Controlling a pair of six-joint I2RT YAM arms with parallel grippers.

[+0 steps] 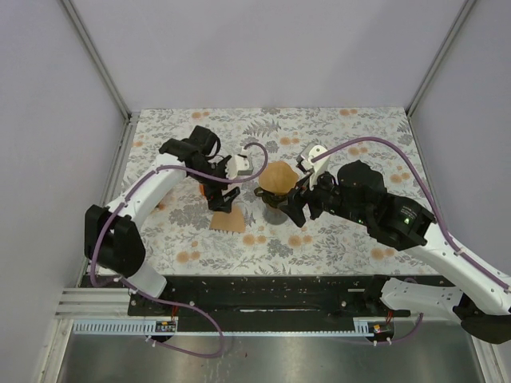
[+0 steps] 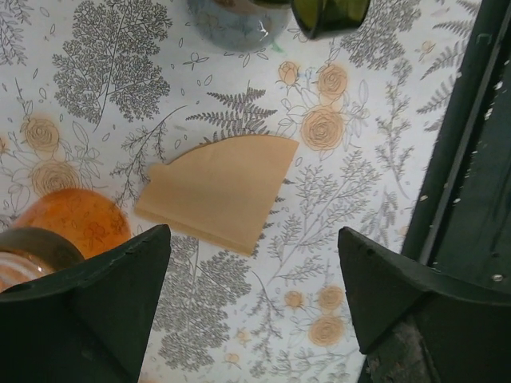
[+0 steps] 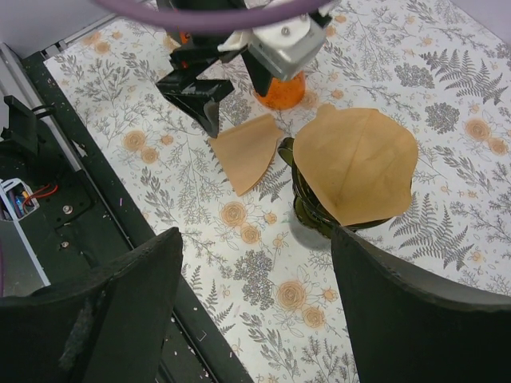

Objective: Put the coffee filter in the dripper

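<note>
Right wrist view: right jaws are wide open, nothing between them, held above the desk (image 3: 447, 231). The dripper (image 3: 313, 209) stands upright on the floral desk, roughly centre frame. An opened tan filter (image 3: 355, 163) sits on top of it, spread wide, covering the mouth and overhanging the rim — how deep it is seated I cannot tell. A second, flat filter (image 3: 247, 152) lies folded on the desk just beside the dripper, on the left-arm side. I cannot tell whether its corner touches the dripper. The left jaws hang above the far edge of the flat filter, and an orange flask (image 3: 281, 92) sits just behind them.

Left wrist view: left jaws are open, both fingers spread to the frame corners, gripping nothing. The flat filter lies on the desk in the gap between them, fan-shaped, clear of both fingers. The orange flask is at lower left, partly behind the left finger. A dark green piece of the dripper shows at the top edge, cut off, next to a rounded grey-blue thing (image 2: 235, 22) that I cannot identify.

Top view: both arms reach in toward mid-desk. The dripper with the opened filter on it sits between the two sets of jaws — right jaws just beside it, left jaws over the flat filter.
</note>
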